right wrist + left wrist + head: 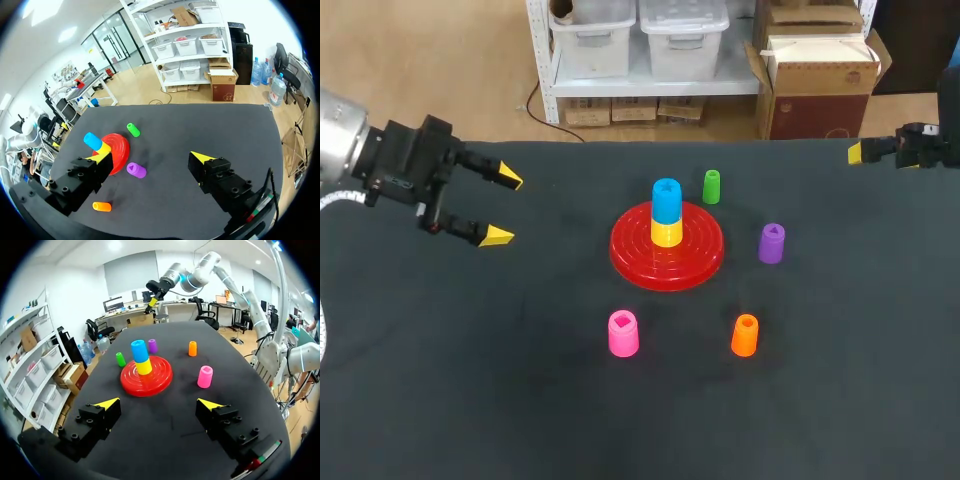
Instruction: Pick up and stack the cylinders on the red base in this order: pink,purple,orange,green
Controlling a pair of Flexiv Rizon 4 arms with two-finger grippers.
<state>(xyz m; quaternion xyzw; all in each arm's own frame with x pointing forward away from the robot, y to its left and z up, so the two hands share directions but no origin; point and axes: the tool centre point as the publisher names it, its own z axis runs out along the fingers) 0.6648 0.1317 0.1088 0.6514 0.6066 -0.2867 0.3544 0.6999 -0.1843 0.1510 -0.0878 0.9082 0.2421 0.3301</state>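
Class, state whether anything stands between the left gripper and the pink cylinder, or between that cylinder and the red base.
Nothing visible stands between the left gripper and the pink cylinder. The path to the red base is also open, but a yellow cylinder with a blue cylinder on top already occupies its centre.

At three o'clock of the head view, the edge cuts off the right hand; only one yellow tip shows fully.
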